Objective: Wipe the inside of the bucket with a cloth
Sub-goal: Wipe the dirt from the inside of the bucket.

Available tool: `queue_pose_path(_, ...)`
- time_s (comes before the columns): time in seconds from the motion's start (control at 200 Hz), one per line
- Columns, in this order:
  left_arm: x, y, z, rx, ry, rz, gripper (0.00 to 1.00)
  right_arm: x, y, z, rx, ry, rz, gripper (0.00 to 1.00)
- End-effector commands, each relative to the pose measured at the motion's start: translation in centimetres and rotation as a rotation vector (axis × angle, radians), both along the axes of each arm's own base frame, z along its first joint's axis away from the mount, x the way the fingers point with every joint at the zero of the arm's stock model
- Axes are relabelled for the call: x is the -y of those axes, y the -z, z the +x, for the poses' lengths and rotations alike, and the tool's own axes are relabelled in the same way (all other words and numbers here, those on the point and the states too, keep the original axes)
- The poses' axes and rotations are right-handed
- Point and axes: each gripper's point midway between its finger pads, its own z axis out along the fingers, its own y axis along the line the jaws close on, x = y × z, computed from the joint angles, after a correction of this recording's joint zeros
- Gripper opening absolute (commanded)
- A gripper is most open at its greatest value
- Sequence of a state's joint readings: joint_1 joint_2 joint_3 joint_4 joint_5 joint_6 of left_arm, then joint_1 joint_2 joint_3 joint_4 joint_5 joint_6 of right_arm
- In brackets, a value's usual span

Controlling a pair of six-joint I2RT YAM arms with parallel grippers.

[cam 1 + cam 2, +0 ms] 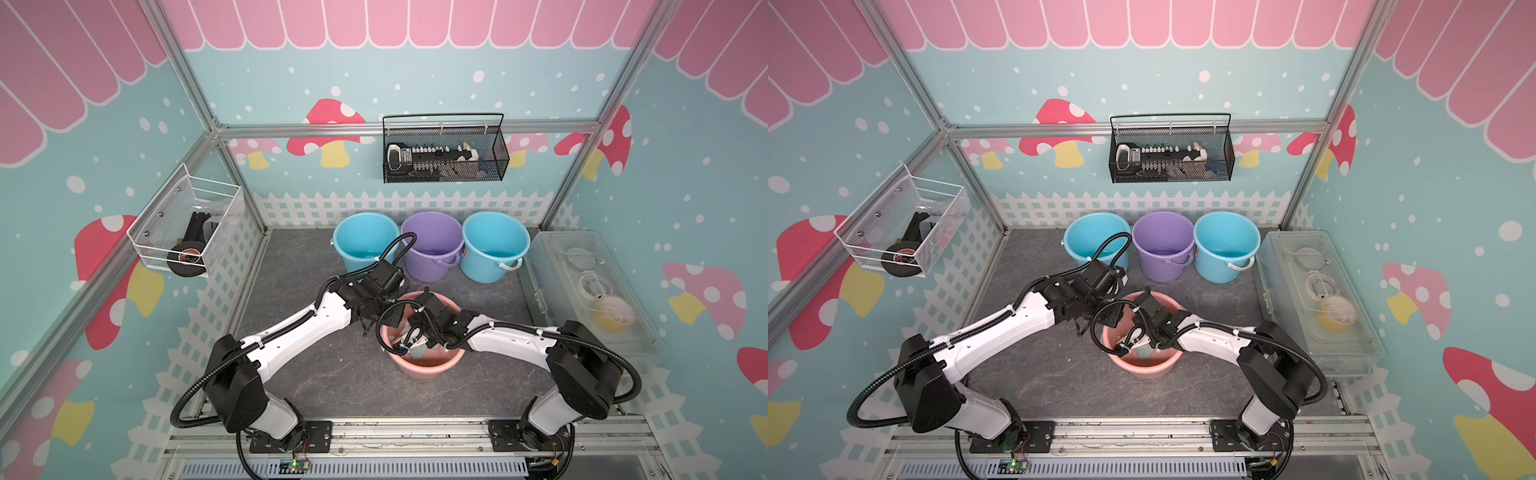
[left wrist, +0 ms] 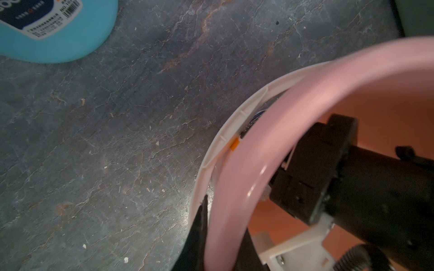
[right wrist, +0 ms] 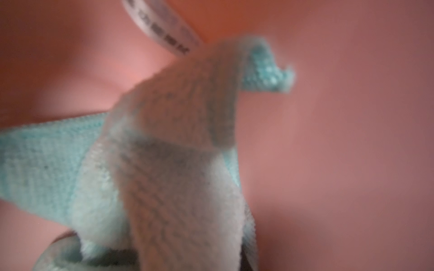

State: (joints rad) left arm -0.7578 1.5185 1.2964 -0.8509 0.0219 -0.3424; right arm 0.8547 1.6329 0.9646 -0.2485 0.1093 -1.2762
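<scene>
Mint-green terry fills my right wrist view. The cloth (image 3: 164,169) bunches up out of my right fingers (image 3: 248,261), which are pressed together on it and almost buried, with only a dark sliver showing. Cloth and fingers are down inside the pink bucket (image 1: 424,365), with its wall all around them. Through the blur I cannot tell whether the cloth touches that wall.

My left fingers (image 2: 198,230) pinch the bucket's rim on its back-left side, one outside and one inside. The white handle (image 2: 234,122) lies folded down against the outside just beside them. The bucket stands upright on the grey, stone-patterned table (image 2: 105,140).

Farther back, three more buckets stand upright in a row by the back wall: a blue bucket (image 1: 365,237), a purple bucket (image 1: 432,241) and a second blue bucket (image 1: 494,241). A clear plastic box (image 1: 552,257) sits along the table's right edge. A white wire basket (image 1: 187,224) hangs on the left wall, and a black mesh basket (image 1: 444,170) hangs on the back wall.
</scene>
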Motion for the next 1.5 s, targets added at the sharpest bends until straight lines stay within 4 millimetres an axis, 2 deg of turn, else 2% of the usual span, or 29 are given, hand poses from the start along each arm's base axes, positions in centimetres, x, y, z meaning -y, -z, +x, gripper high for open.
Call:
queue_pose_path(0.0,2.4,-2.6,0.4,0.049,0.024,-0.126,0.0,0.1,2.5,-3.5,-0.221,-0.026,-0.063,0.0)
queue_pose_path(0.135,2.0,-2.3,0.5,0.052,0.004,-0.111,0.0,0.3,1.3,-2.8,-0.175,-0.005,-0.054,0.0)
queue_pose_path(0.39,2.0,-1.4,0.8,0.038,-0.02,-0.092,0.0,1.5,-4.2,-1.1,0.031,0.01,-0.01,0.0)
queue_pose_path(0.69,2.1,-1.2,0.8,0.033,-0.014,-0.088,0.0,4.0,-10.7,-0.7,0.191,0.014,-0.044,0.0)
queue_pose_path(0.921,2.3,-1.1,0.9,0.03,-0.007,-0.087,0.0,6.0,-14.0,-0.3,0.294,0.022,-0.115,0.0)
queue_pose_path(1.026,2.3,-1.1,1.0,0.03,-0.007,-0.088,0.0,6.5,-14.2,0.0,0.315,0.033,-0.146,0.0)
queue_pose_path(1.081,2.4,-1.1,0.9,0.028,-0.006,-0.09,0.0,6.5,-13.7,0.0,0.305,0.029,-0.16,0.0)
queue_pose_path(1.231,2.4,-1.1,0.9,0.028,-0.005,-0.09,0.0,6.5,-10.6,0.0,0.24,0.025,-0.227,0.0)
queue_pose_path(1.496,2.2,-1.3,0.8,0.035,-0.004,-0.092,0.0,4.7,-5.8,0.0,0.106,0.027,-0.217,0.0)
